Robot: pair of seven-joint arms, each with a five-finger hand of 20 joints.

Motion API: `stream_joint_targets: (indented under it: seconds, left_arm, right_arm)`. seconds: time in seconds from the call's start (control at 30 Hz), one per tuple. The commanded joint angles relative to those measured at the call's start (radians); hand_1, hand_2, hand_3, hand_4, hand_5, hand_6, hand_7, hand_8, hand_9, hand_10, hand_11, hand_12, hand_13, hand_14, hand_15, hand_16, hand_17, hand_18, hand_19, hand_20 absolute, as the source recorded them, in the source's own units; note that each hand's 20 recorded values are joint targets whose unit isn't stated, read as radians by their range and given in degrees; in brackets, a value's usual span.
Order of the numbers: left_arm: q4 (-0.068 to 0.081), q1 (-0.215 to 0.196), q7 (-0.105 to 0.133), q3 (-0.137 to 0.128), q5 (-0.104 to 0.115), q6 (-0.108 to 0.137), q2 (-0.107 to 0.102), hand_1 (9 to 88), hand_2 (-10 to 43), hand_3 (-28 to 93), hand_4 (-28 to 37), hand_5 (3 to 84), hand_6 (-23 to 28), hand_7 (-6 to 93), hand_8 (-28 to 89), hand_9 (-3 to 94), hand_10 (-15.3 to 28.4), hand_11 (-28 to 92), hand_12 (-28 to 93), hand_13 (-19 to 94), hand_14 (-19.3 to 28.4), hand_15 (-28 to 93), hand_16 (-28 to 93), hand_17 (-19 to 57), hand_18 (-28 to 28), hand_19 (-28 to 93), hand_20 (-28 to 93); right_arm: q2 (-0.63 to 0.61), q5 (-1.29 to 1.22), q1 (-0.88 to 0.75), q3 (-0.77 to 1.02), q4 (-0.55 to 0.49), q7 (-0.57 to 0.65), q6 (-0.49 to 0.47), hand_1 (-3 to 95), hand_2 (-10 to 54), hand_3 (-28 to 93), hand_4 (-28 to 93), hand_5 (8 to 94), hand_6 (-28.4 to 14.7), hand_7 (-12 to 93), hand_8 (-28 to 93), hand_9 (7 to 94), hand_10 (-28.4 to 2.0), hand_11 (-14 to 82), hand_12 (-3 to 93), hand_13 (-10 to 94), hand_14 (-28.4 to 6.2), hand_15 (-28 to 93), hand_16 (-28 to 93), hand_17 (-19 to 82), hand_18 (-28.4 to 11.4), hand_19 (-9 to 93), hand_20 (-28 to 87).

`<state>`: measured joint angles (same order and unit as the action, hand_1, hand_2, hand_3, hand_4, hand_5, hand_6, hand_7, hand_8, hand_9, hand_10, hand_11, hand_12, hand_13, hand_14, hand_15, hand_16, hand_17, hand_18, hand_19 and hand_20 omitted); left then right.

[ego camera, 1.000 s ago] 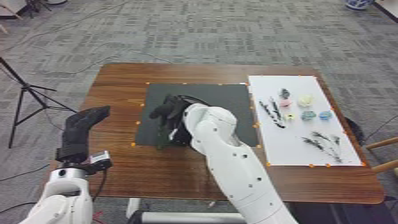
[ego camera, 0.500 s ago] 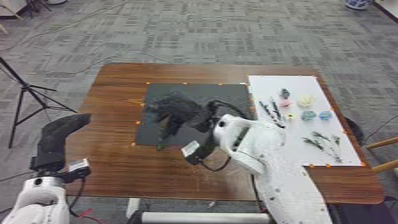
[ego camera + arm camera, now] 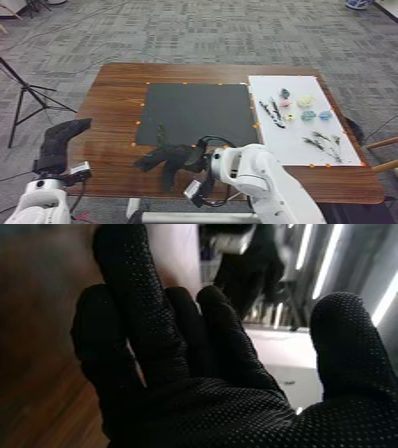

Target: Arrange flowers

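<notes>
I am holding my right hand [image 3: 174, 154] by the near edge of the dark mat [image 3: 197, 102], over the brown table [image 3: 114, 102], and its fingers are standing straight, the thumb spreading apart from them, gripping nothing. My left hand [image 3: 59, 145] is hovering at the left side of the table, its fingers extending loosely. A thin green sprig [image 3: 162, 134] is lying on the mat, near my right hand. Pink [image 3: 285, 103], yellow [image 3: 306, 101] and blue flowers [image 3: 325, 115] are lying on the white sheet [image 3: 306, 85], with dark stems [image 3: 276, 115] and leafy sprigs [image 3: 325, 144] beside them
</notes>
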<state>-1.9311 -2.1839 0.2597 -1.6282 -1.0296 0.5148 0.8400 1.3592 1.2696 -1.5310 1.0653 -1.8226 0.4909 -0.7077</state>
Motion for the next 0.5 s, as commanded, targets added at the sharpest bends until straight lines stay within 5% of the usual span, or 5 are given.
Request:
stream_joint_targets:
  seconds: [0.03,0.5]
  left_arm:
    - [-0.002,0.022,-0.008,0.034,-0.008,-0.036,0.034,23.9,5.3,70,-28.3,53.2,2.8,20.7,-10,49.7,13.7,21,11,36,15.1,18,0,3.7,12.0,12,17]
    - [-0.02,0.024,-0.004,0.035,-0.02,-0.05,0.037,23.9,4.9,70,-28.3,52.8,2.9,20.5,-9,48.9,13.6,21,11,36,15.0,17,1,3.4,12.0,12,17]
  right_arm:
    - [0.067,0.138,0.058,0.002,0.072,-0.017,-0.04,15.0,13.4,56,-13,42.5,-10.9,3,-5,40.9,-15.2,3.7,6.2,71,-17.8,44,26,34,-26.1,74,50]
    - [0.043,0.292,0.182,-0.048,0.117,-0.076,-0.013,14.2,11.9,56,-13,39.8,-14.7,0,-5,34.5,-18.8,2.2,6.6,70,-17.6,47,24,34,-26.5,75,50]
